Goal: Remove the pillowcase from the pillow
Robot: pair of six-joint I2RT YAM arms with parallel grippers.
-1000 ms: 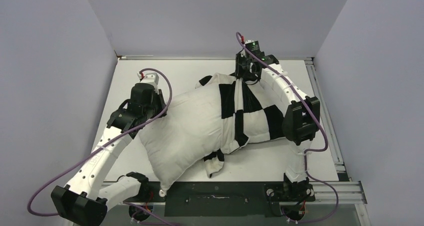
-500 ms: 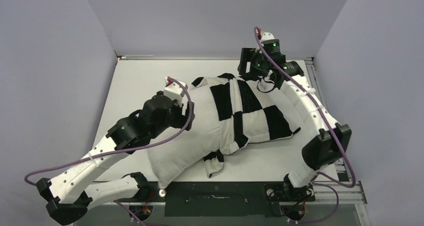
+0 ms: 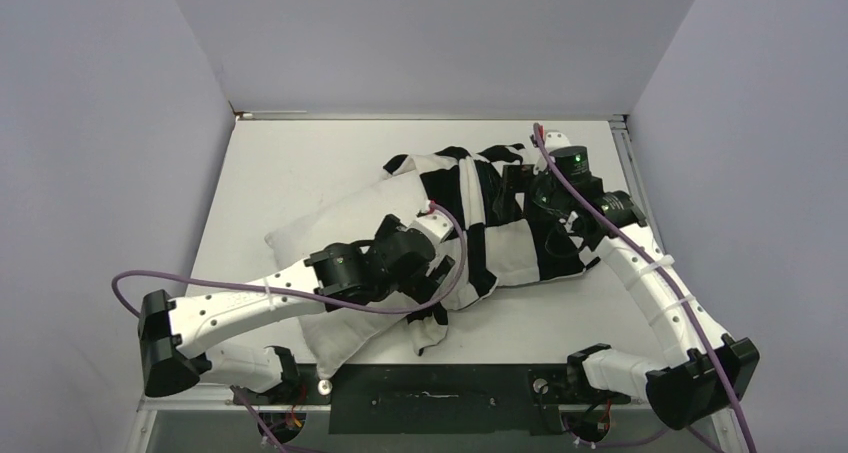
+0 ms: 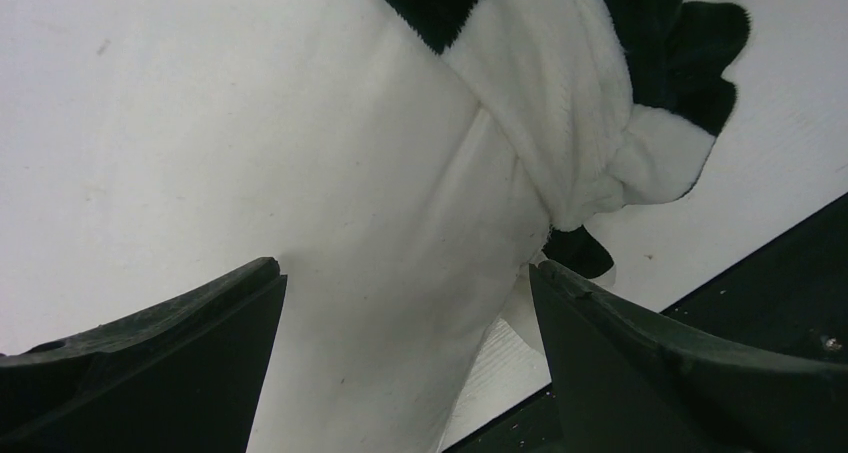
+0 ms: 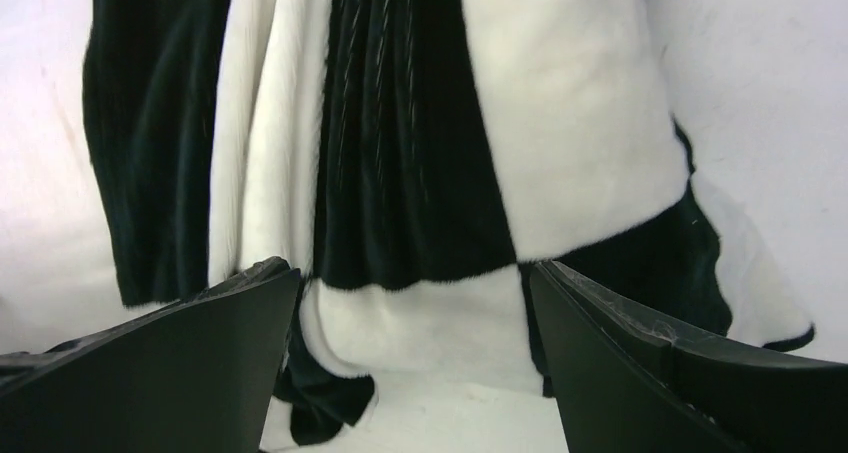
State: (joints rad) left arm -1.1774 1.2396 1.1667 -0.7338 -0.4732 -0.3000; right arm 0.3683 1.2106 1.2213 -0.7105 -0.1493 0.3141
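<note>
White plump stuffed pillow [image 3: 335,335], bare at its near left end, lying slantwise across the white tabletop [image 3: 280,163]. Above its middle, left gripper [image 4: 405,273], jaws spread wide, holding nothing, over plain cushion just beside the bunched hem. Farther back and right, soft black-and-white checkerboard pillowcase [image 3: 505,253] covering the far half, one twisted corner trailing toward the near edge. Over its far part, right gripper [image 5: 415,273], jaws likewise apart, gripping nothing.

Pale lilac walls [image 3: 420,33] are enclosing the white worktop [image 3: 300,163] on three sides; a black strip [image 3: 430,398] is running along its near edge.
</note>
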